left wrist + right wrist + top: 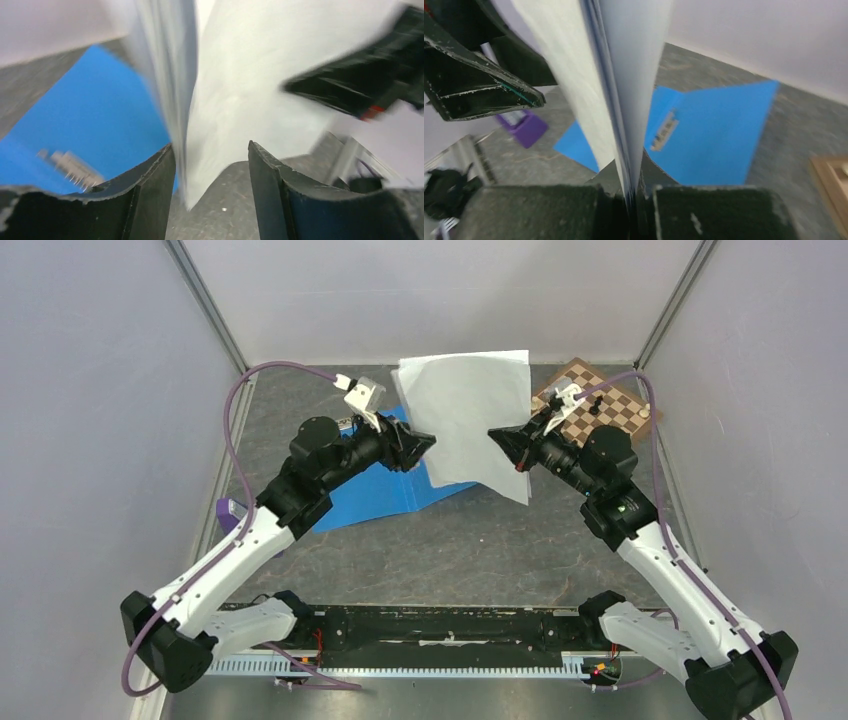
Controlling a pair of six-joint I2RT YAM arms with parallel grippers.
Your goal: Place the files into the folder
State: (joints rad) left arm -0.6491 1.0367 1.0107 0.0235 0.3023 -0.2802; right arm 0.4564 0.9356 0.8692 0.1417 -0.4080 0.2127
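The files (465, 420) are a stack of white sheets held upright in the air above the table's middle. My right gripper (497, 440) is shut on their right edge; in the right wrist view (634, 195) the sheets (624, 75) are pinched between the jaws. My left gripper (425, 445) is open at the stack's left edge. In the left wrist view (210, 165) the sheets (225, 90) hang between the spread fingers, close to the left finger (155, 190). The blue folder (370, 490) lies open and flat below, its metal clip (663, 131) showing.
A wooden chessboard (600, 405) lies at the back right, behind my right arm. A small purple object (228, 510) sits by my left arm and also shows in the right wrist view (521, 127). Cage posts and walls stand close round the table.
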